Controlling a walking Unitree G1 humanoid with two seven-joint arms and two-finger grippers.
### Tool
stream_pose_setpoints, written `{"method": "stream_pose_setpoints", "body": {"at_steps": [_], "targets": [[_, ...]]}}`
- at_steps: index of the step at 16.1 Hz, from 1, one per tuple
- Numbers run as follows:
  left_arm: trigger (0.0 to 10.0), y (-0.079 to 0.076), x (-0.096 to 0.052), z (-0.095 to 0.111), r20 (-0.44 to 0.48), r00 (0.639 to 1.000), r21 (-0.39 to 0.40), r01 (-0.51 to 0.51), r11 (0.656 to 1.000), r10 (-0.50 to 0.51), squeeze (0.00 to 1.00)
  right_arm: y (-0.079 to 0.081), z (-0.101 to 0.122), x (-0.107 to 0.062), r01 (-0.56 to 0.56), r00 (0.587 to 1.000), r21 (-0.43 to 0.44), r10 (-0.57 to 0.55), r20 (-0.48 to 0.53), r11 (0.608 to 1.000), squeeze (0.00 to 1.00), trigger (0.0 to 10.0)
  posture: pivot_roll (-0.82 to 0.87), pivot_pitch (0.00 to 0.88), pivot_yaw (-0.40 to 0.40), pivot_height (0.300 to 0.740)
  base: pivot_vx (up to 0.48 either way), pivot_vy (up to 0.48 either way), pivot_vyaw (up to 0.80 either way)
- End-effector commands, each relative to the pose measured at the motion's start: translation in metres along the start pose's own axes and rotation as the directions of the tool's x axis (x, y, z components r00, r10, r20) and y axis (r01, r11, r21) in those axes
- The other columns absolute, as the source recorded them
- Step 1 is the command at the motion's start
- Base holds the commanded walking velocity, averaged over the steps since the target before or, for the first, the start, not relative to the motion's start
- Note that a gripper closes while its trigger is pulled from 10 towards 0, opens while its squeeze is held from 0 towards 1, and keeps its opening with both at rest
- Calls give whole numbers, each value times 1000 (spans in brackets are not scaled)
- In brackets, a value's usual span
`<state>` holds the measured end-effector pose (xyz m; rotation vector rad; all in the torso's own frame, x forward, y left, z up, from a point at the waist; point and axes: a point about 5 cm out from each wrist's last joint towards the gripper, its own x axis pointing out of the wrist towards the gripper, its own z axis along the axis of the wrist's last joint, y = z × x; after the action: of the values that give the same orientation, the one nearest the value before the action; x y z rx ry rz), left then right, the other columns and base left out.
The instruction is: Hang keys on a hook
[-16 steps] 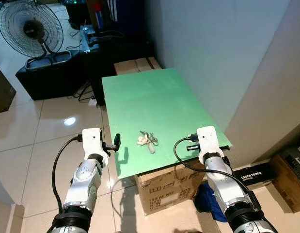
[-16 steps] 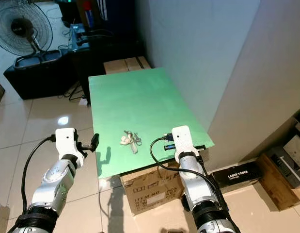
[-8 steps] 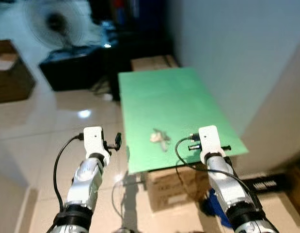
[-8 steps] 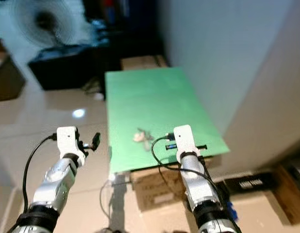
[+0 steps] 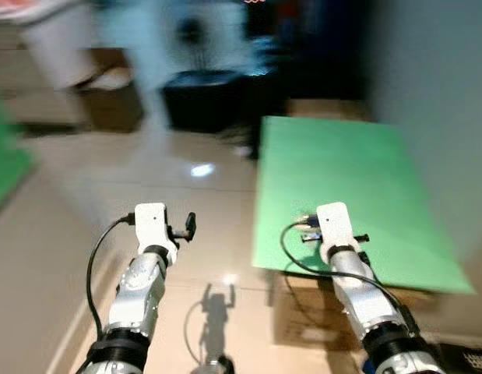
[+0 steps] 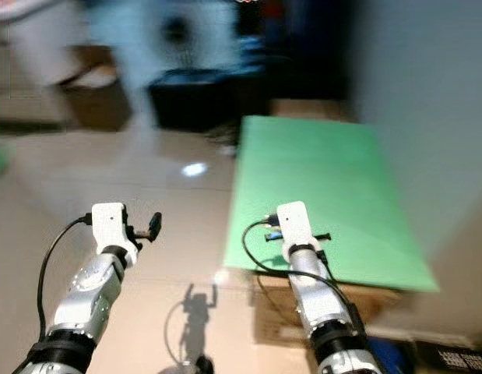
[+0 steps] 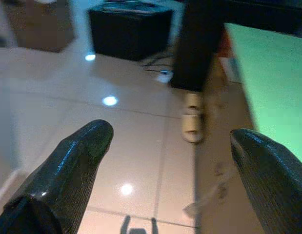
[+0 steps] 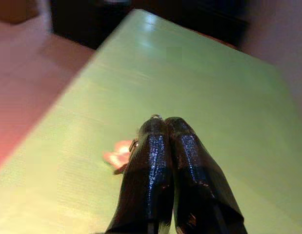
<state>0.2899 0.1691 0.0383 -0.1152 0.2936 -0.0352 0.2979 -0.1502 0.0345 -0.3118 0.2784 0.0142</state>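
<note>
Right gripper: its 2 fingers are pressed together with nothing between them, held over the near part of the green board.
Left gripper: its 2 fingers are spread wide with nothing between them, held over the tiled floor to the left of the board.
Keys: in the right wrist view a small pale, blurred bunch lies on the board just beside the right fingertips, partly hidden by them; I cannot tell whether it touches them.
Board: flat green sheet lying on a cardboard box, whose front shows under its near edge.
Floor: glossy, with bright light spots; a pale slipper lies on it near the board's edge.
Background: dark furniture behind, heavily blurred in both eye views.
</note>
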Motion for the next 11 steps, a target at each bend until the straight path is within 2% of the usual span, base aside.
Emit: {"method": "stream_pose_setpoints", "body": {"at_steps": [1, 11], "targets": [[10000, 3, -2, 0, 2, 1000, 13, -12, 1000, 12, 0, 4, 6, 3, -20, 1000, 3, 20, 16, 1000, 0, 0, -173, 0, 65, 740, 0, 0, 800], [10000, 6, -6, -1, 2, 999, 24, -33, 999, 33, 0, 11, 7, 4, -44, 999, -4, 44, 18, 999, 0, 0, -149, 0, 55, 740, 0, 0, 800]]}}
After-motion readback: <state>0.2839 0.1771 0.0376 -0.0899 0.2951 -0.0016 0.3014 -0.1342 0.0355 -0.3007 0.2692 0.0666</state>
